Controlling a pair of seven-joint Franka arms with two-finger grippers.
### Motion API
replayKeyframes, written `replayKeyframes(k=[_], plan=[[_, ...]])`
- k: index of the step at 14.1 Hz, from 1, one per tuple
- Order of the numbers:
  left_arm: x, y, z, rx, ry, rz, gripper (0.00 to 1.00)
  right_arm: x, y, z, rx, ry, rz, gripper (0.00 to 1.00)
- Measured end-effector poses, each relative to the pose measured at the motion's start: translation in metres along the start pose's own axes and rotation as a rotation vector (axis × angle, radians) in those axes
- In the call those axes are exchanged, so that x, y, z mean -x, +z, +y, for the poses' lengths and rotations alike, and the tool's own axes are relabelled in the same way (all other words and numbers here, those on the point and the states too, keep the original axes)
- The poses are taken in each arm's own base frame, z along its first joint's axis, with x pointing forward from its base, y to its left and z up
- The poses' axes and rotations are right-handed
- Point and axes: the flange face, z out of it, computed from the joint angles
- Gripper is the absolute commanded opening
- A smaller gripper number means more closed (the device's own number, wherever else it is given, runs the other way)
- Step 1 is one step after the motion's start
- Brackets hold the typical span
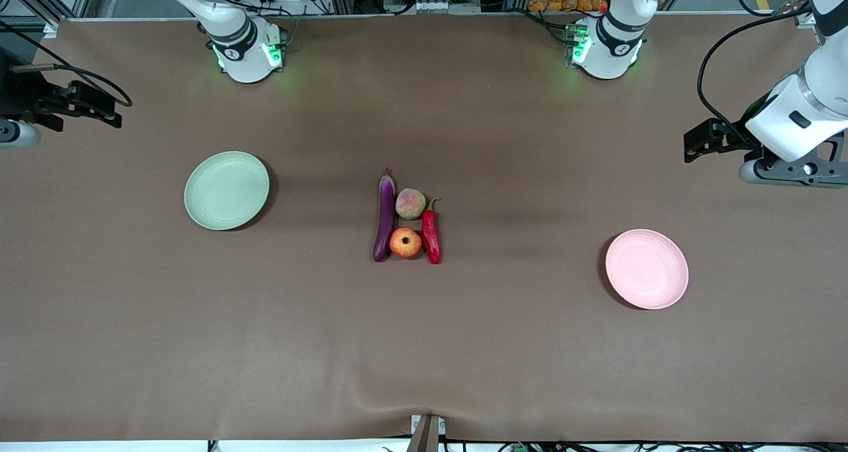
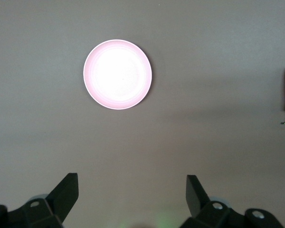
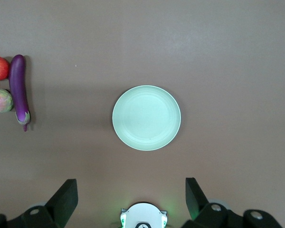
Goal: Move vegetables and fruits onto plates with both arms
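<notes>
While both arms wait aloft with fingers spread, the left claw [image 2: 132, 197] hangs near the pink plate [image 1: 646, 268], the right claw [image 3: 131, 197] near the green plate [image 1: 226, 190]; eggplant [image 1: 385, 217], peach [image 1: 410, 203], pomegranate [image 1: 405, 242] and chili [image 1: 431, 234] cluster mid-counter [image 1: 424, 346], well away from both.

Both arms held raised at the bench ends, waiting. Left claw [image 2: 131, 192] spread wide; right claw [image 3: 130, 194] likewise.
</notes>
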Motion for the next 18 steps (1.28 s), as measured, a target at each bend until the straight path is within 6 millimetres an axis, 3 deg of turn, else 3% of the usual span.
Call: replayKeyframes(k=[14,18], plan=[[-0.0077,0.0041,0.0044,0.0,0.026,0.009,1.0,0.0002,-0.0003,0.0038,-0.001,0.007,0.001,1.0],[-0.0094,0.0035,0.0081,0.026,-0.085,0.009,1.0,0.0002,-0.0008,0.0041,-0.001,0.008,0.002,1.0]])
